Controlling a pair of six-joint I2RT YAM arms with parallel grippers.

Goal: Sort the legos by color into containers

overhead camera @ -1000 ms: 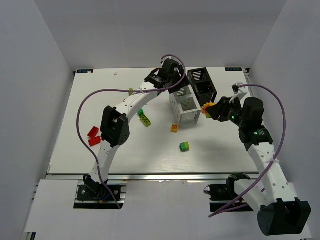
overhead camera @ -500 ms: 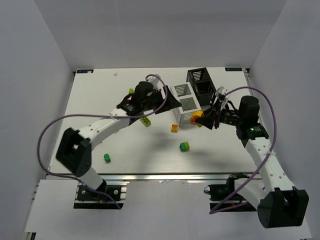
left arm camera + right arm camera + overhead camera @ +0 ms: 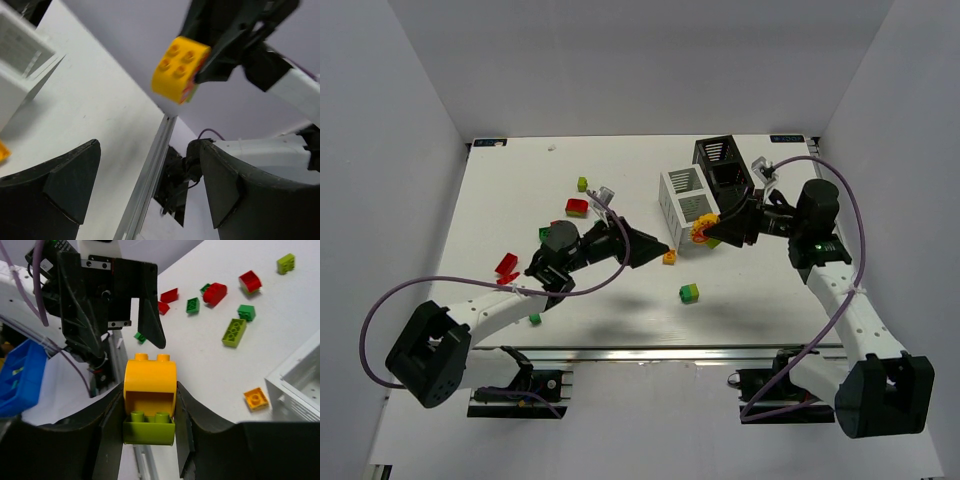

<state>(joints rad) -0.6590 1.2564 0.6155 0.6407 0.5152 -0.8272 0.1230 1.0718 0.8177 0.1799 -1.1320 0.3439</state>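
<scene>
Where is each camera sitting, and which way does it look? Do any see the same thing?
Top camera: high above and behind the arms, looking down on the table, white bin, black bin, left arm and right arm.
Left wrist camera: faces the right gripper; its own dark fingers frame the bottom.
Right wrist camera: faces the left gripper and loose bricks; its own fingers clamp the yellow-and-lime brick stack.
Shared: both wrist views show that stack.
</scene>
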